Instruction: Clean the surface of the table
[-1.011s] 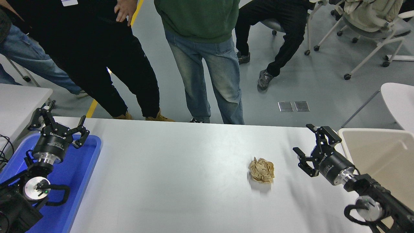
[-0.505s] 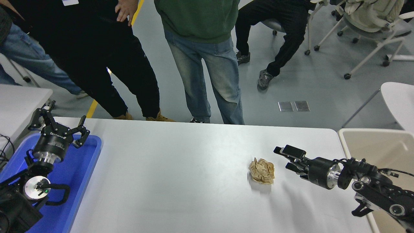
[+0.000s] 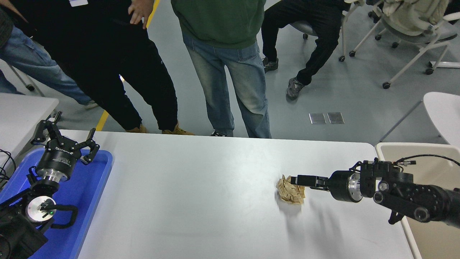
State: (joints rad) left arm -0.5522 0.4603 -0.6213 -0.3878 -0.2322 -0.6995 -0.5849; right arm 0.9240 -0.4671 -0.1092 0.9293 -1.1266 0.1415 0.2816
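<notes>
1. Table surface [image 3: 201, 201] is spreading wide and white across the lower part of the head view, its rounded far corners lying just in front of the people's shoes.
2. A crumpled ball of brown paper [image 3: 289, 189] is sitting on the right half of that surface, casting a faint shadow toward the near edge.
3. The right claw [image 3: 297, 179] is reaching in from the right edge, slanting down and pointing left, with its tip over the right side of the paper ball.
4. Seen edge-on, its fingers are overlapping as one dark bar, so I cannot tell how far apart they are standing or whether they are gripping the paper.
5. The left claw [image 3: 64, 141] is resting at the lower left above a blue tray [image 3: 94, 194], pointing away from the camera, its fingers spreading wide apart and holding nothing.
6. The tray is lying at the table's left end, with the left arm covering much of it.
7. A beige bin [image 3: 427, 169] is standing just beside the table's right end, and the right arm is crossing over its left side.
8. Several people are standing at the far side, one in a green top and jeans [image 3: 230, 72], one in black clothing [image 3: 118, 68]; another is sitting on a chair further back.
</notes>
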